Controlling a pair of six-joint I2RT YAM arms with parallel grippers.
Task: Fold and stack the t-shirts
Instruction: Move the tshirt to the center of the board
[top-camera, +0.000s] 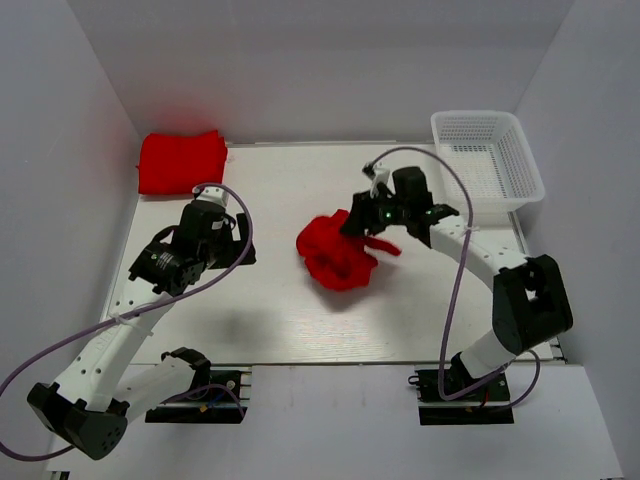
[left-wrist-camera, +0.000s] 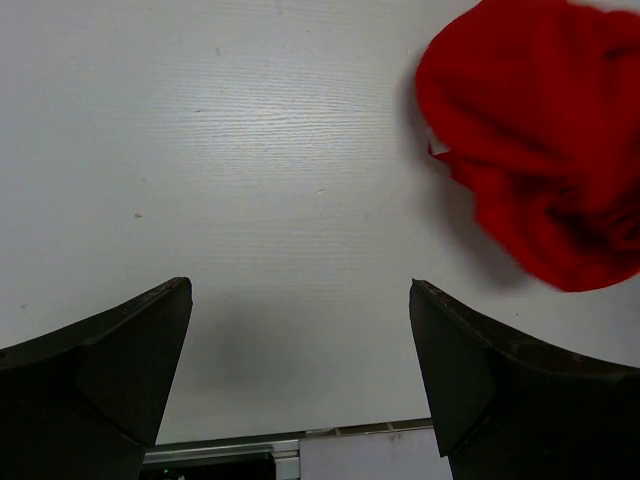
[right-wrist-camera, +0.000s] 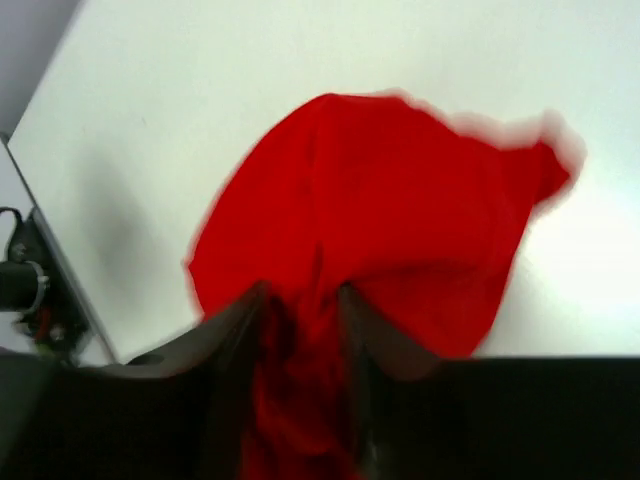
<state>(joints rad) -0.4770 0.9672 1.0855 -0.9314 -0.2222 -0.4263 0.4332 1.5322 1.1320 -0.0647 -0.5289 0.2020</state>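
Though it is bunched into a heap with no clear long axis, the crumpled shirt (top-camera: 335, 262) at the middle of the table (top-camera: 270, 320) sends one narrow tail of cloth out toward the right, and in the top view that tail runs in under the right gripper (right-wrist-camera: 300, 300). The main mass of the heap lies just left of that gripper and a little nearer the arm bases. In the right wrist view, which is blurred, red fabric fills the narrow gap between the two fingers and spreads out past their tips. Whether the fingers press on it or merely stand around it I cannot tell. The left gripper (left-wrist-camera: 300, 288) stands wide open with nothing between its fingers, over bare table, and the heap is well apart from it, off to its right. The folded shirt (top-camera: 182, 162) lies flat at the far left corner, its long side running left to right along the far edge, just beyond the left arm's wrist. A white mesh basket (top-camera: 528, 160) sits at the far right corner.
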